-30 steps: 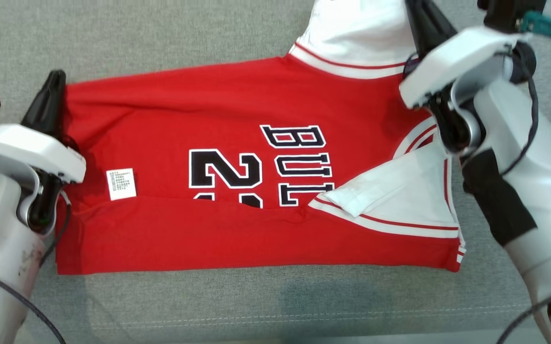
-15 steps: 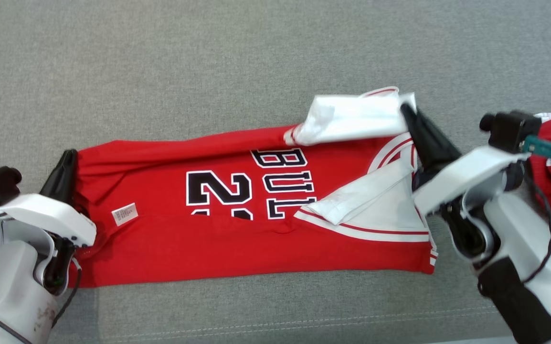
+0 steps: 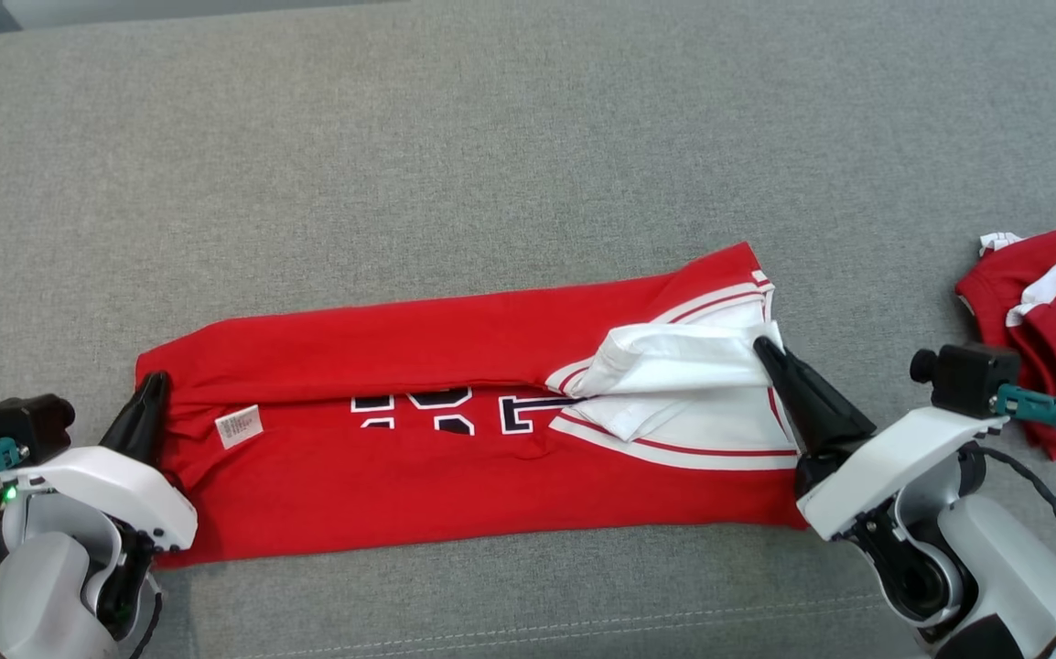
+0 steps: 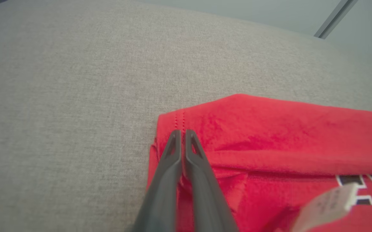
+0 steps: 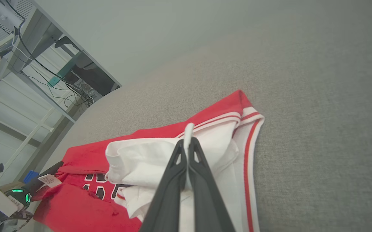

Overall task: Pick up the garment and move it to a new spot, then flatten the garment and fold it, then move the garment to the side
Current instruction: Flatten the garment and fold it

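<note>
The red garment (image 3: 455, 476) lies as a long folded band on the grey fabric surface (image 3: 491, 165), its far edge turned over the lettering. The left gripper (image 3: 158, 380) is clamped on the red hem corner, and the right gripper (image 3: 759, 346) is clamped on the bunched white sleeve (image 3: 665, 357). Risk: an uneven pull skews the fold, or the thin sleeve layer slips free and the crease opens.

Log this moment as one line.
phase: folding | left end effector: shut on jersey hem corner | right end effector: shut on jersey's white sleeve | jersey: folded lengthwise on grey cushion
</note>
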Controlling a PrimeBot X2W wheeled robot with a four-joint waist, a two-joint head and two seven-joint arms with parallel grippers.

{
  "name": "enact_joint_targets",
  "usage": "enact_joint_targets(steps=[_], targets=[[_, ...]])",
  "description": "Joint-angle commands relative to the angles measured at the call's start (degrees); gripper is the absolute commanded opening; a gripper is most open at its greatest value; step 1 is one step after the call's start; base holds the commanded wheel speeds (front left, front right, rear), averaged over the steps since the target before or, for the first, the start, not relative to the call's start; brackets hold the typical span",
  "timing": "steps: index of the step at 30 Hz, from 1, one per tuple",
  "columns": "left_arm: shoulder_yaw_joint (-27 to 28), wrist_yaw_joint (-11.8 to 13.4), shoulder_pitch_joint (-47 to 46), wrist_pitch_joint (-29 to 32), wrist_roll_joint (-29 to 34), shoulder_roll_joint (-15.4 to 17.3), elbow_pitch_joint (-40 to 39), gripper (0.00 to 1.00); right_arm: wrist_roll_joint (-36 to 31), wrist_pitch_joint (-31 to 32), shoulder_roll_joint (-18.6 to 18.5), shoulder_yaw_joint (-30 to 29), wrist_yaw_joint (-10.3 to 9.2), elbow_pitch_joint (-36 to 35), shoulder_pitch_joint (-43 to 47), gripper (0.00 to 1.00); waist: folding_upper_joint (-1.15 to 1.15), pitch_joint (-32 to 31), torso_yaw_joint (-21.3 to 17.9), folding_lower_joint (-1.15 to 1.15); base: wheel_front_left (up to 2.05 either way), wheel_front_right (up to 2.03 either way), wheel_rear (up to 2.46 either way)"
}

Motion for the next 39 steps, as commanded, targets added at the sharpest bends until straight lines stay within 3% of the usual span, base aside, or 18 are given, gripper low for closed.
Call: enact_joint_targets(steps=[1, 9, 10, 11, 12, 17, 20, 24, 39], targets=[[2.16, 0.02, 0.37, -0.34, 1.06, 2.78, -0.5, 0.0, 0.59, 0.4, -0.9, 0.21, 0.0, -2.05, 1.74, 0.0, 0.0, -0.48, -0.01, 0.0, 0.0, 0.0, 0.0], [1.68, 0.02, 1.74, -0.34, 1.5, 2.2, -0.37, 0.0, 1.15, 2.41, -1.3, 0.59, 0.0, -1.36, 4.45, 0.0, 0.0, -1.29, 0.24, 0.0, 0.0, 0.0, 0.0], [1.55, 0.02, 1.81, -0.34, 1.45, 2.1, -0.17, 0.0, 0.89, 2.77, -1.31, 0.57, 0.0, -0.75, 4.56, 0.4, 0.0, -1.34, 0.28, 0.0, 0.0, 0.0, 0.0], [1.51, 0.02, 1.83, -0.34, 1.5, 2.01, 0.02, 0.42, 0.84, 2.72, -1.14, 0.35, 0.0, -0.41, 4.61, 1.0, 0.0, -1.4, 0.35, 0.0, 0.0, 0.0, 0.0], [1.73, 0.02, 1.75, -0.34, 1.83, 2.06, 0.17, 1.0, 1.03, 2.42, -0.84, -0.14, 0.0, -0.21, 4.64, 1.0, 0.0, -1.47, 0.45, 0.0, 0.0, 0.0, 0.0], [6.94, 2.06, 2.45, -0.34, 7.07, 1.91, -0.69, 1.0, -0.43, -0.93, -1.15, -3.73, 0.0, 0.51, 4.54, 1.0, 0.0, -2.59, 1.41, 0.0, 0.0, 0.0, 0.0], [10.53, 3.81, 4.5, -0.34, 10.6, 0.3, -3.04, 1.0, -2.12, -3.57, -0.85, -6.52, 0.0, 2.13, 4.72, 1.0, 0.0, -3.76, 2.44, 0.0, 0.0, 0.0, 0.0], [13.93, 4.32, 6.46, -0.34, 13.04, -1.74, -4.68, 1.0, -4.57, -5.48, 0.6, -8.54, 0.0, 4.86, 4.51, 1.0, 0.0, -5.05, 3.41, 0.0, 0.0, 0.0, 0.0], [23.97, 1.37, 10.84, -0.34, 22.0, -10.2, -9.69, 1.0, -12.04, -6.79, 7.28, -11.38, 0.0, 21.43, 1.05, 1.0, 0.0, -5.04, 8.19, 0.0, 0.0, 0.0, 0.0]])
